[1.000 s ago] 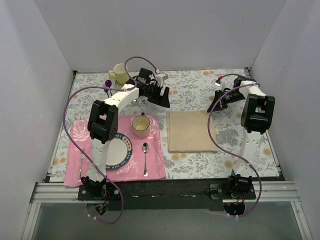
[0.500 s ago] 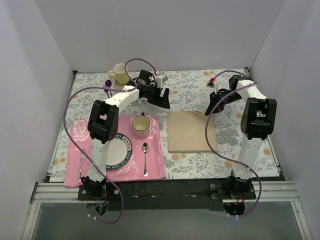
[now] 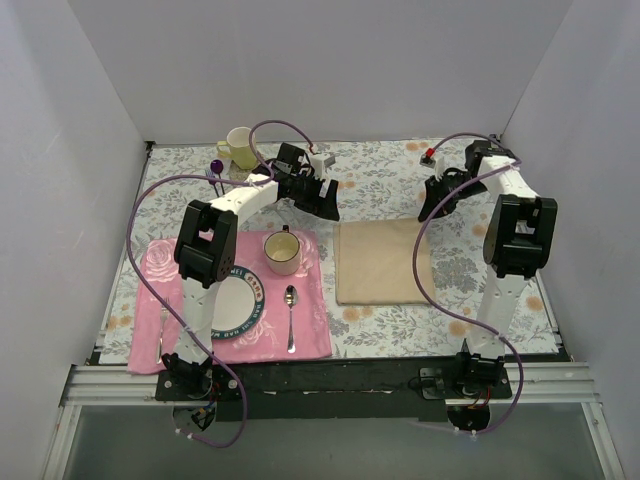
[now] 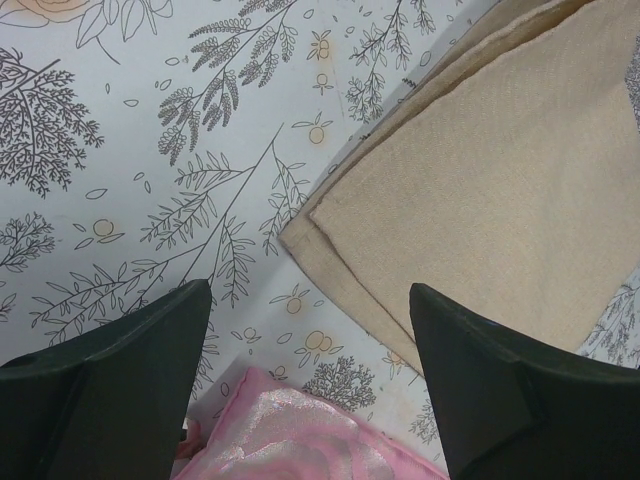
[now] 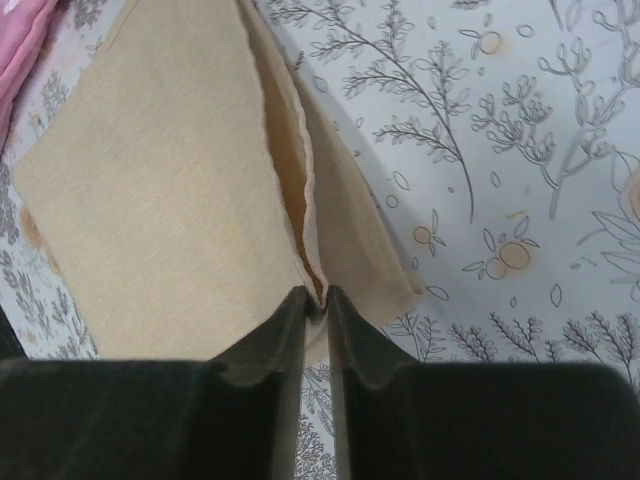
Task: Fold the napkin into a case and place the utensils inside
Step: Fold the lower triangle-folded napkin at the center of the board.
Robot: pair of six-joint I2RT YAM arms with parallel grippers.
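The beige napkin [image 3: 383,262] lies folded in layers on the tablecloth, right of centre. My right gripper [image 3: 433,203] is at its far right corner. In the right wrist view the right gripper [image 5: 317,298] has its jaws only a narrow slit apart. A raised edge of the napkin [image 5: 150,200] runs up into its tips. My left gripper [image 3: 326,200] hovers open off the napkin's far left corner. In the left wrist view nothing is between the left gripper [image 4: 310,385] fingers, and the napkin [image 4: 500,190] lies ahead. I can make out the utensils.
A pink placemat [image 3: 312,330] at the left carries a plate [image 3: 250,290], a cup [image 3: 283,252], a spoon and a fork. Its corner [image 4: 300,440] shows under my left gripper. A yellow mug [image 3: 238,147] and a purple-handled fork [image 3: 216,170] stand at the back left.
My right arm has risen a little and turned its wrist, and its gripper stays at the napkin's far right corner. Its jaws have parted a little. The left arm has hardly moved.
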